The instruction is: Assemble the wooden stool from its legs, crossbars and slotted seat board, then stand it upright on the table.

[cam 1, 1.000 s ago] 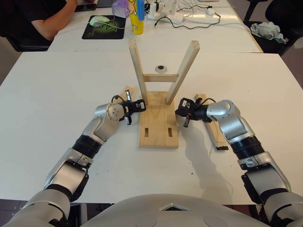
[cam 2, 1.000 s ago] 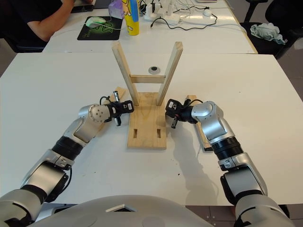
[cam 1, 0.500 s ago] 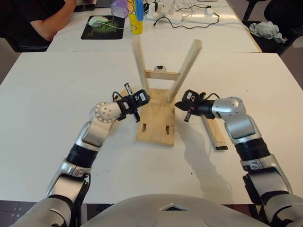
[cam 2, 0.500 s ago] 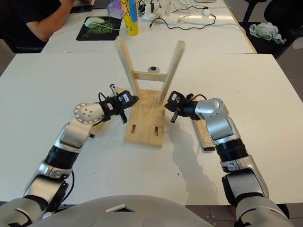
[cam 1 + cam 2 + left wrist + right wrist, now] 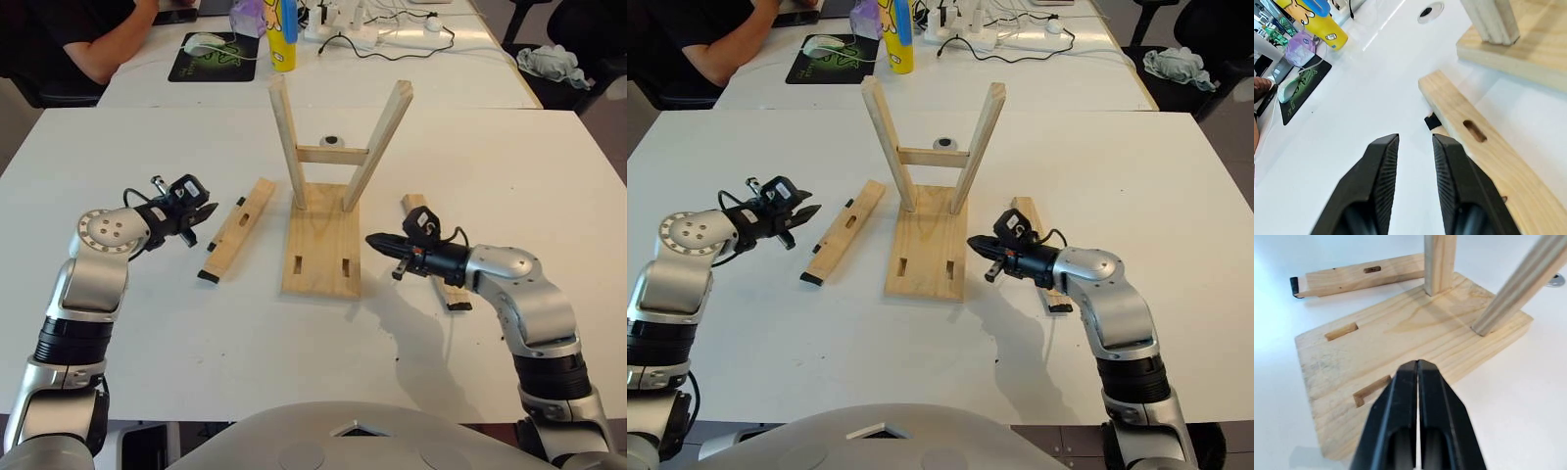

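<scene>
Firstly, the left gripper (image 5: 1415, 139) is held with fingers parted and empty, near but apart from a loose leg (image 5: 238, 227) laid flat on the table (image 5: 509, 166). The right gripper (image 5: 1417, 363) is pressed closed on nothing, pointed at the slotted seat board (image 5: 321, 253). Two legs (image 5: 286, 137) joined by a crossbar (image 5: 331, 155) are stood in the board's far slots. Another leg (image 5: 415, 205) is laid under the right arm.

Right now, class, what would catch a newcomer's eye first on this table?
Two legs joined by a crossbar rise from the seat board lying flat at centre. One loose leg lies left of it, a second leg right. The left gripper is open, the right gripper shut.
</scene>
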{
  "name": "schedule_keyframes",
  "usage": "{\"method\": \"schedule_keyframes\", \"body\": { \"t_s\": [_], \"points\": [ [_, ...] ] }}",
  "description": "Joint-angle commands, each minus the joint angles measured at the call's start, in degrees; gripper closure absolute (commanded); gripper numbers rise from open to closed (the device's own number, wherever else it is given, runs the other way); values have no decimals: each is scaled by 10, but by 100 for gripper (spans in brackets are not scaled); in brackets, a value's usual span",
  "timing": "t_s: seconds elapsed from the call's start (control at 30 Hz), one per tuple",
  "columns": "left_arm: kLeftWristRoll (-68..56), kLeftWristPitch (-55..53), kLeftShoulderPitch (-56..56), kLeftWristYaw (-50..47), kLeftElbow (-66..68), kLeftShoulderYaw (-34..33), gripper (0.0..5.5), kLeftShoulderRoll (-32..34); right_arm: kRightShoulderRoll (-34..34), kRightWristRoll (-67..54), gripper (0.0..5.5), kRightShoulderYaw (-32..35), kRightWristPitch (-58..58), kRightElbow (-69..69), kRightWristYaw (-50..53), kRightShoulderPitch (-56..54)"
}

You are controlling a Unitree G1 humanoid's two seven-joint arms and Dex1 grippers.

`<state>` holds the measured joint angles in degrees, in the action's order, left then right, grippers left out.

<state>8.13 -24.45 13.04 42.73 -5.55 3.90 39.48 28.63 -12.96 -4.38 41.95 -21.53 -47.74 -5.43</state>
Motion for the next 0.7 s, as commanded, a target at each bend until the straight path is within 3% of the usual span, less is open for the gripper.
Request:
{"method": "schedule_keyframes", "body": {
  "t_s": [0.03,0.7],
  "points": [
    [18,19,-10,-13,24,24,424,4,-2,-6,550,-17,-6,10,13,-17],
    [23,34,-23,-1,33,85,424,-10,8,-4,550,-51,-35,55,24,-43]
  ]
}}
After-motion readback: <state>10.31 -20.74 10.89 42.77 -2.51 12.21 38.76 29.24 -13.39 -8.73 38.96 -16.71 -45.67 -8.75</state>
